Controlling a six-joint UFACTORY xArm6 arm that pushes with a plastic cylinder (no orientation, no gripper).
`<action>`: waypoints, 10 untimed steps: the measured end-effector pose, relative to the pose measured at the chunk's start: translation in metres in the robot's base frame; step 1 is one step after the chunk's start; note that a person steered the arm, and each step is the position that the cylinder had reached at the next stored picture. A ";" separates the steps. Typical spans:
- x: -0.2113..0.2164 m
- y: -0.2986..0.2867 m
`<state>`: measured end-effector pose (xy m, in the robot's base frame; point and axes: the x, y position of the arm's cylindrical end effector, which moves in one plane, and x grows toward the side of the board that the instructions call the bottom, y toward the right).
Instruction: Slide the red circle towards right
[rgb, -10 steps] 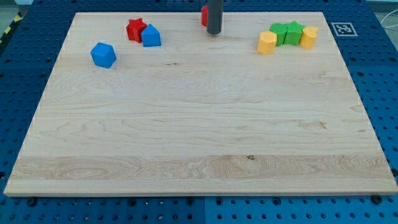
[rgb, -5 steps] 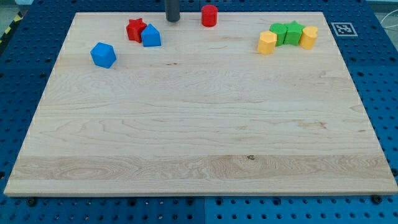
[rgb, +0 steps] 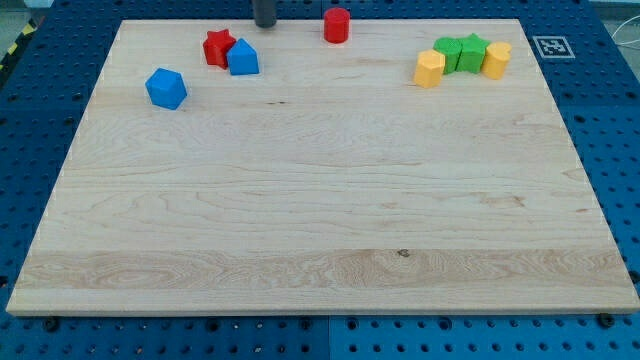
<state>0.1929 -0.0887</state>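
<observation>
Red circle (rgb: 337, 25) is seen at the desk's (rgb: 320, 200) twelve o'clock edge, untouched. My tip (rgb: 265, 24) is placed well apart at its nine o'clock, above the red star (rgb: 218, 47) and blue block (rgb: 243, 58). No pincer is fitted, so nothing is clenched. The push toward three o'clock is judged not yet begun.
</observation>
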 end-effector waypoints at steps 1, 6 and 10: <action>-0.001 -0.006; -0.001 0.069; 0.000 0.176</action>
